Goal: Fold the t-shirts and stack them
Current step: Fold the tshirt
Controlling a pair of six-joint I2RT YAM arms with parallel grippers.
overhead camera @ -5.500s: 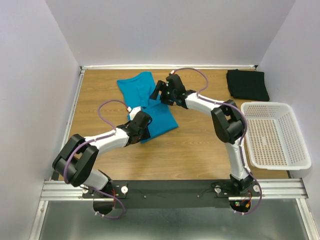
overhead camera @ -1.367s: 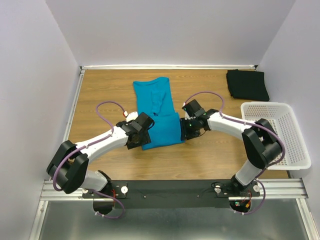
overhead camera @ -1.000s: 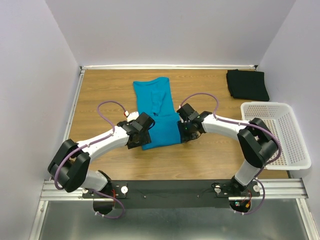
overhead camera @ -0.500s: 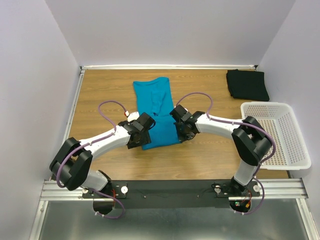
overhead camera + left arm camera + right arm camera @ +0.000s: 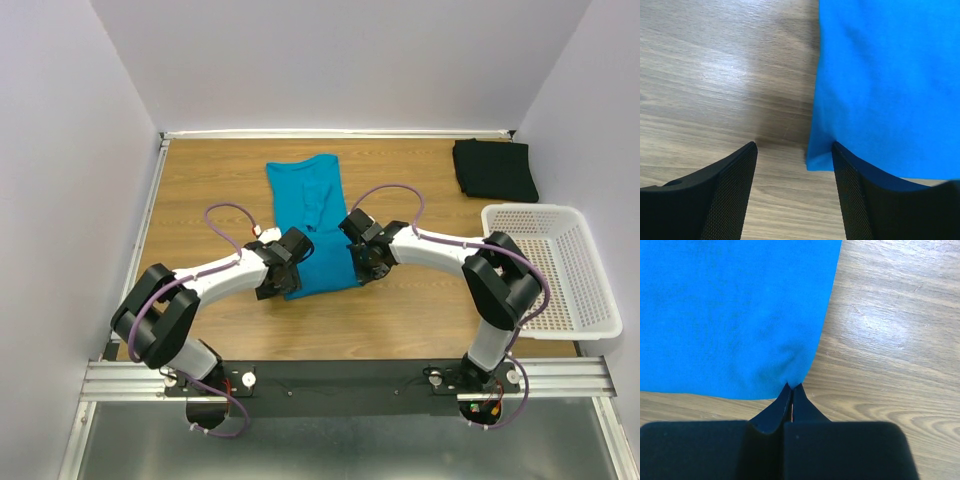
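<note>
Top external: black t-shirt (image 5: 494, 168) behind basket (image 5: 545, 275); right gripper (image 5: 791, 386) pinches teal t-shirt (image 5: 312, 200)

Overhead view wide; wrist views close, downward, sharing teal shirt (image 5: 312, 210).

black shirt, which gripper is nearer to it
Right. The right gripper, jaws shut on the teal shirt's near right corner, sits left of the black shirt. The left gripper, jaws open at the teal shirt's near left corner, is farther left.
</note>
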